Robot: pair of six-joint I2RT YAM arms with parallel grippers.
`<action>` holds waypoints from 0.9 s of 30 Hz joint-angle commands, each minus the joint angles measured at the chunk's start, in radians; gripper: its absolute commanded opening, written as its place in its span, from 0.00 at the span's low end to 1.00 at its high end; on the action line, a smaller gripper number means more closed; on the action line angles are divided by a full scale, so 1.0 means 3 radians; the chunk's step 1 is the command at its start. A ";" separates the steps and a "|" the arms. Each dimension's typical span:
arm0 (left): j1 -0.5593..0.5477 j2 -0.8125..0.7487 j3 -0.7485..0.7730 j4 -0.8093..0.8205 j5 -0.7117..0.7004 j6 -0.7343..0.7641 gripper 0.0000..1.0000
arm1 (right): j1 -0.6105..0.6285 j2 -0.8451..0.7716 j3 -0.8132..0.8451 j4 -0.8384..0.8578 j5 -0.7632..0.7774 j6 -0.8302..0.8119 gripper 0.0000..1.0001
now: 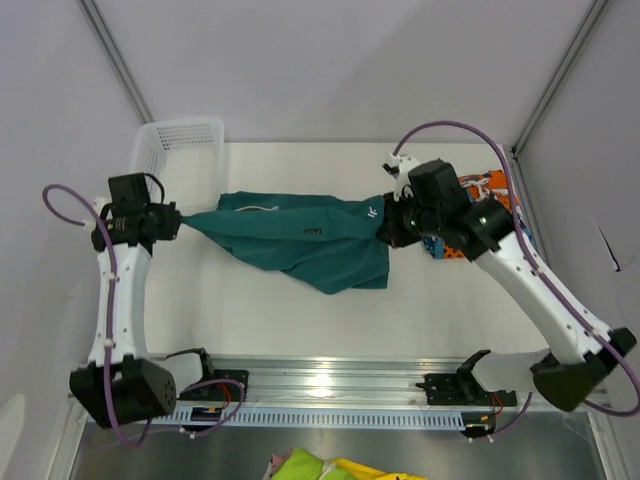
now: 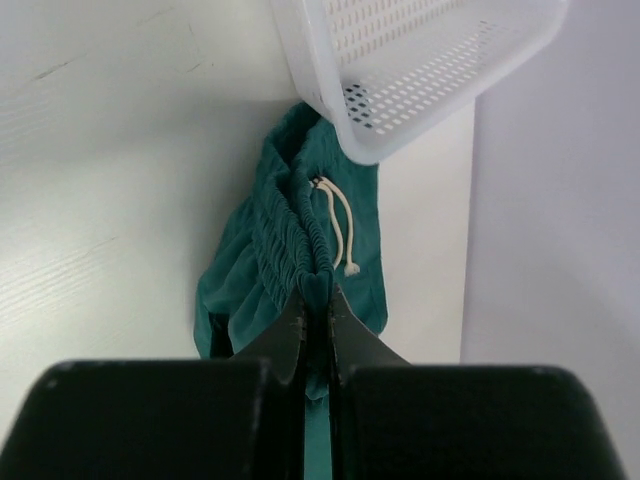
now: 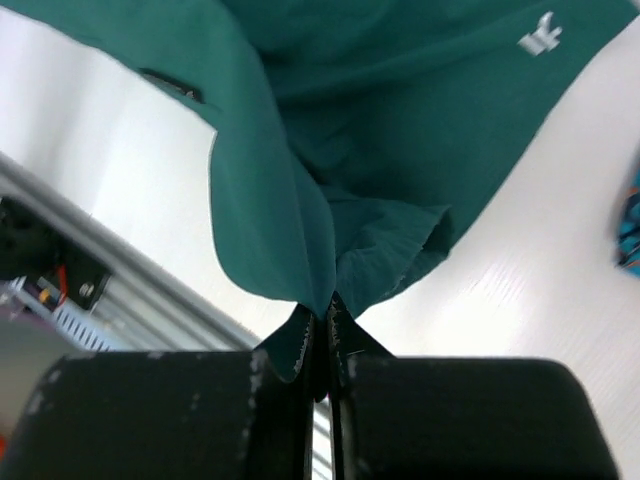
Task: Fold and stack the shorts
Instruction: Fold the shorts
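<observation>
Fingers of the left gripper [image 2: 318,305] pinch shut on the elastic waistband of the teal shorts [image 1: 300,240]; the right gripper [image 3: 322,312] clamps a leg hem. The fabric looks light and limp and sags between the grips, so hold it by its edges.

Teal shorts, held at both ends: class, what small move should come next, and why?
Probably lower both ends together to lay the teal shorts flat: the left gripper pinches the waistband, the right gripper the opposite end, and the cloth is creased between them.
</observation>
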 commanded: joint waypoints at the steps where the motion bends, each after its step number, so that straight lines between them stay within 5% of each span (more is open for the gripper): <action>1: 0.0003 -0.0537 -0.0285 -0.0070 -0.0001 0.0088 0.00 | 0.0251 -0.0498 -0.0230 -0.0064 0.0191 0.0282 0.00; 11: 0.0024 -0.0983 -0.0419 -0.0531 0.0040 0.0273 0.00 | 0.0891 -0.1352 -0.0705 -0.0392 0.0652 0.0845 0.00; 16: 0.0024 -0.1024 -0.0501 -0.0439 -0.0037 0.0252 0.00 | 0.0855 -0.1220 -0.0671 -0.0397 0.0795 0.0743 0.00; 27: 0.0034 -0.0329 0.0015 -0.0393 -0.0149 0.0257 0.00 | -0.0223 -0.0541 -0.0349 -0.0198 -0.0033 0.0115 0.00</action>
